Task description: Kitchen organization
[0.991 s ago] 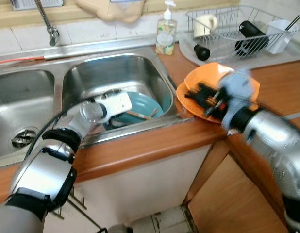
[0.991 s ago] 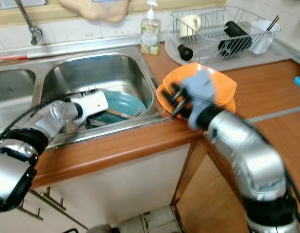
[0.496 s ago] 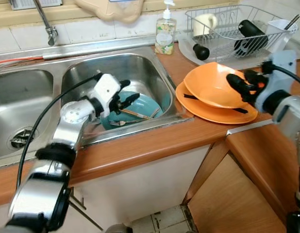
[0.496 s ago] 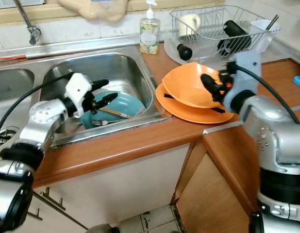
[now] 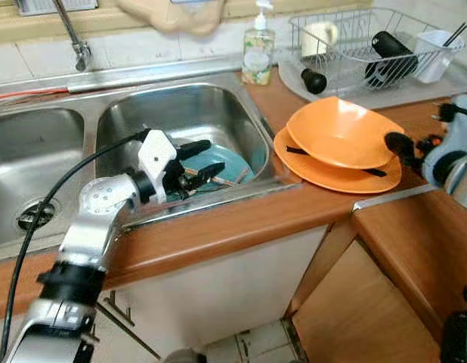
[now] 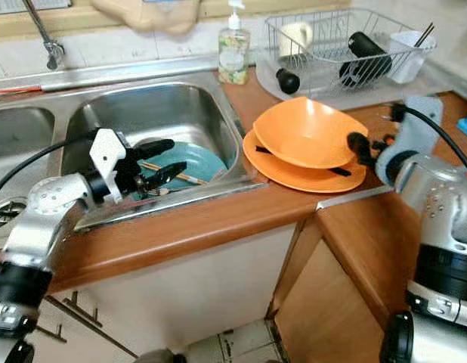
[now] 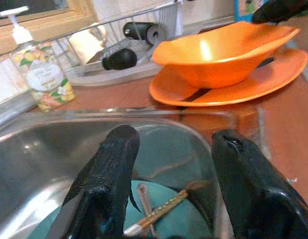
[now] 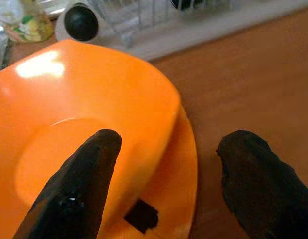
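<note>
Left eye view shows the left gripper (image 5: 197,159) with its fingers spread wide, over the sink's (image 5: 218,102) front edge. A teal plate (image 5: 232,162) lies in the sink with a fork (image 7: 154,215) on it. An orange bowl (image 5: 343,132) sits on an orange plate (image 5: 324,175) at the worktop's (image 5: 241,219) front edge. The right gripper (image 8: 164,191) is spread wide beside the bowl's rim, holding nothing.

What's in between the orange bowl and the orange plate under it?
A flat, broad black strip lies on the round orange plate under the orange bowl, ends poking out both sides, seen in both eye views.
</note>
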You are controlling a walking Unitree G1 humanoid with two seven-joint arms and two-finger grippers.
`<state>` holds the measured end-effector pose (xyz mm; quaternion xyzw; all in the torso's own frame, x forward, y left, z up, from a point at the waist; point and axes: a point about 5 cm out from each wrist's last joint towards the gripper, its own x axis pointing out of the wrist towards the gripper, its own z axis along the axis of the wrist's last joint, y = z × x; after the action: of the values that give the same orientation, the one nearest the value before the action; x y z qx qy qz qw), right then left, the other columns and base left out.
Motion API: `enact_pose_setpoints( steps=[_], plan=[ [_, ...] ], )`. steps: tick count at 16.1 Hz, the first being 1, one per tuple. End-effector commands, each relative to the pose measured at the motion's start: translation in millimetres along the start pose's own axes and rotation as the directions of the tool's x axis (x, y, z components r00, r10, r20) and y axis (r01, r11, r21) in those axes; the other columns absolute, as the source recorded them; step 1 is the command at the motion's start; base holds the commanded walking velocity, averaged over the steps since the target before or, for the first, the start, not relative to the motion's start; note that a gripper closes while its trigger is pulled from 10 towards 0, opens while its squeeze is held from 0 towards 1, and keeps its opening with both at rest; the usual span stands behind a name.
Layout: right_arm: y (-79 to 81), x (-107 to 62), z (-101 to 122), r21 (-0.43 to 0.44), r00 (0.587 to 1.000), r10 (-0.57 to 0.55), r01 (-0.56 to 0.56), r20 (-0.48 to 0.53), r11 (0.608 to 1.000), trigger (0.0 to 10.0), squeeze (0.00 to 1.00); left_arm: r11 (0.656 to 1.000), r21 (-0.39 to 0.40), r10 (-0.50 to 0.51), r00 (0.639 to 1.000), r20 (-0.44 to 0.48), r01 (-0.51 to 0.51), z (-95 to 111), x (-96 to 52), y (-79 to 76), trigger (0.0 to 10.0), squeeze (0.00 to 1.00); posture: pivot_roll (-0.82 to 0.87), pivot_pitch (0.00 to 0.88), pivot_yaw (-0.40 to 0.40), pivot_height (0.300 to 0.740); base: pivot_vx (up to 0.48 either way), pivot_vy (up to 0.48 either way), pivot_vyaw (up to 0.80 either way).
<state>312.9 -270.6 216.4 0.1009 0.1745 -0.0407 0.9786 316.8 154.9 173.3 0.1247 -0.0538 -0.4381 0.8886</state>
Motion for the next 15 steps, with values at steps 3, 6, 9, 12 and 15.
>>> enact_pose_setpoints(
  steps=[3,6,9,12,15],
  plan=[
    [11.8,2.0,-1.7,0.142,0.992,0.123,-0.121,-0.006,0.982,0.7,0.0,1.0,-0.01,-0.026,1.0,-0.002,0.026,6.4,-2.8,-6.4,10.0,0.0,-0.13,0.0,0.039,0.74,0.0,0.0,0.0],
    [21.7,3.7,-10.4,0.203,0.984,0.171,-0.16,-0.039,0.966,0.0,0.0,0.999,-0.022,-0.026,1.0,-0.016,0.025,8.0,-5.8,-10.3,10.0,0.0,-0.12,0.0,0.033,0.74,0.0,0.0,0.0],
    [26.8,5.7,-18.7,0.245,0.979,0.191,-0.169,-0.066,0.955,0.0,0.0,0.999,-0.031,-0.023,1.0,-0.022,0.022,9.5,-7.0,-12.7,10.0,0.0,-0.11,0.0,0.032,0.74,0.0,0.0,0.0],
    [29.5,6.2,-22.5,0.272,0.977,0.2,-0.173,-0.075,0.947,0.0,0.0,0.999,-0.033,-0.023,0.999,-0.028,0.022,10.4,-7.1,-13.9,10.0,0.0,-0.11,0.0,0.034,0.74,0.0,0.0,0.0],
    [30.6,6.5,-23.1,0.281,0.977,0.198,-0.17,-0.075,0.945,0.0,0.0,0.999,-0.033,-0.026,0.999,-0.028,0.025,10.9,-6.6,-15.2,10.0,0.0,-0.11,0.0,0.034,0.74,0.0,0.0,0.0]
  ],
)
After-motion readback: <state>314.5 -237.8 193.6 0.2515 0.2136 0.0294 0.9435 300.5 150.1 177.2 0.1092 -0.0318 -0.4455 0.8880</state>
